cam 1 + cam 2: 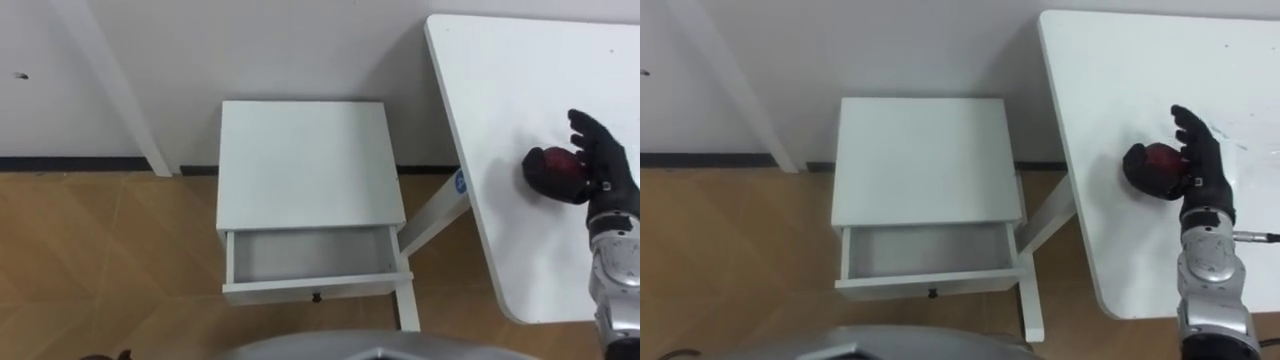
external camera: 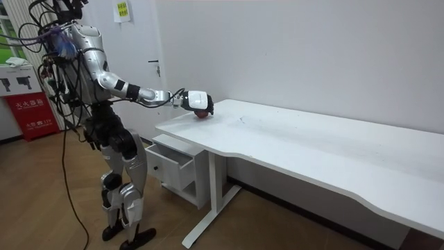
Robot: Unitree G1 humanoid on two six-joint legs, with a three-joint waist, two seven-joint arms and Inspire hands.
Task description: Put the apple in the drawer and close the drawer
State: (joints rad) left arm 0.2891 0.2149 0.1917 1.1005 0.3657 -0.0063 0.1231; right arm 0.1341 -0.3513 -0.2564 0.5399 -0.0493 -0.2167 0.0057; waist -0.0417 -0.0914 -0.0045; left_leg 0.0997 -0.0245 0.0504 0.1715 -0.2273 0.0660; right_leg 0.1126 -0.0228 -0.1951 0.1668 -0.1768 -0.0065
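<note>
At the right edge of the frame, the dark red round apple (image 1: 552,172) sits on the broad white table top (image 1: 520,90), pressed against the left side of the robot's black-gloved right hand (image 1: 605,165). The hand's dark fingers are spread beside the fruit – not yet a grasp, by the look of it. The shallow white drawer (image 1: 310,255) stands pulled open at lower centre, under the small white square cabinet (image 1: 305,160). It lies well apart, down and left of the apple – so the carry likely runs that way, past the table's edge.
</note>
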